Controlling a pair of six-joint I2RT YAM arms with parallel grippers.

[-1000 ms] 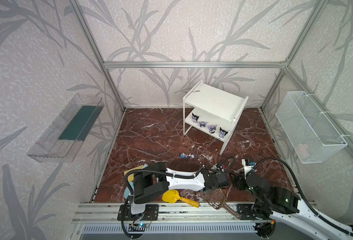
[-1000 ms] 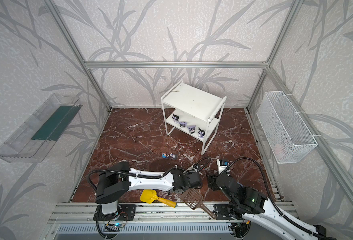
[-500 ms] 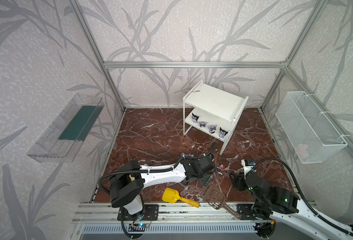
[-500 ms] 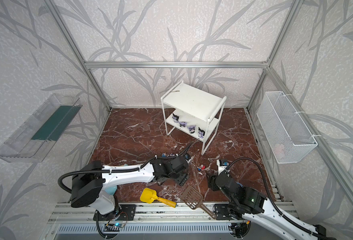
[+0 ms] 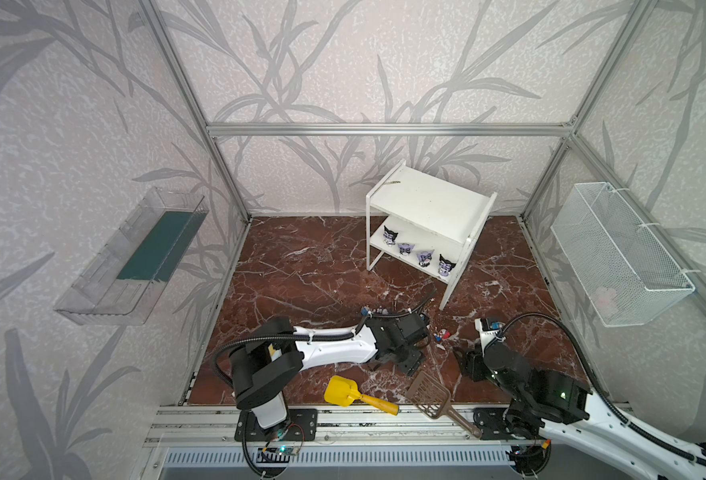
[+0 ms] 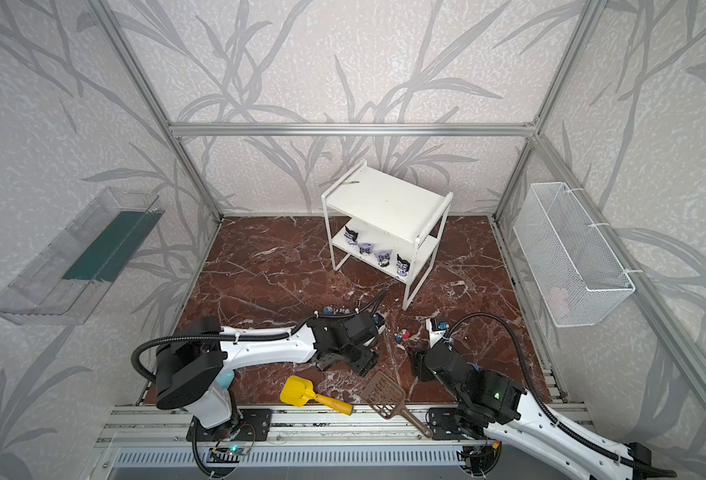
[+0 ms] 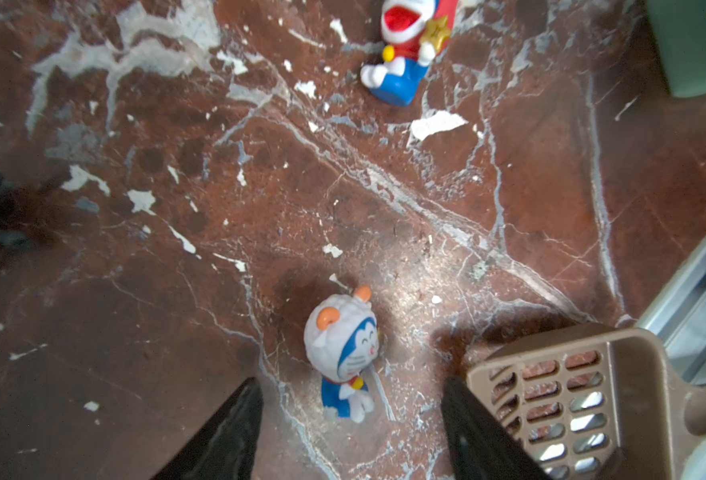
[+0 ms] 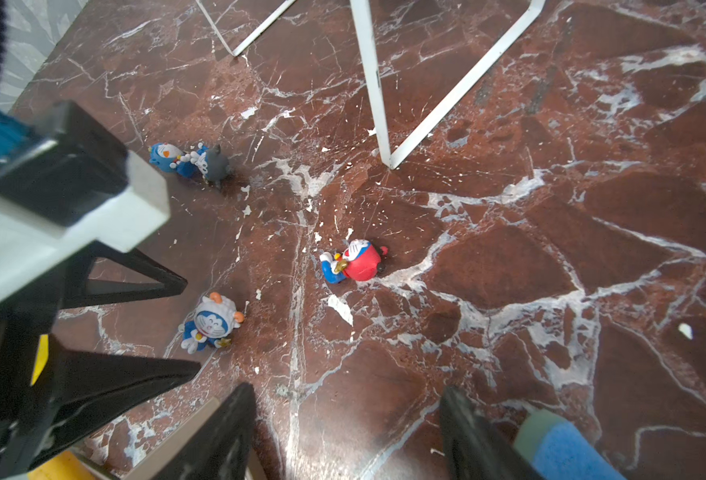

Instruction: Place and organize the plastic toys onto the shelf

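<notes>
Toward the front edge of the surface (image 5: pixel 301 270), about midway along it, my left hand (image 7: pixel 349 384) hangs low with its fingertips spread apart, grasping nothing. The orange-eared white-hooded toy (image 7: pixel 343 349) sits on the marble between those fingertips, clear of both, though from the wrist view I cannot say for sure whether it stands or leans. Just beside one fingertip lies the brown slotted scoop (image 7: pixel 550 395), its handle reaching past the front edge in both top views, and the yellow scoop (image 5: pixel 343 390) lies near it along that same edge, nearer the front left corner. The red-headed toy (image 8: pixel 353 262) lies on its side a little farther in, between my two hands and apart from both. My right hand (image 8: pixel 345 399) is released as well, its fingers wide over bare marble, right of the middle and near the front edge. The blue-headed toy (image 8: pixel 164 156) and the grey-headed toy (image 8: pixel 214 164) lie pressed together nearer the centre of the surface. The shelf (image 5: pixel 426 199) stands by the far edge, right of its middle, and four black-and-purple toys (image 5: pixel 425 257) stand in a row along the front of its lower tier.
</notes>
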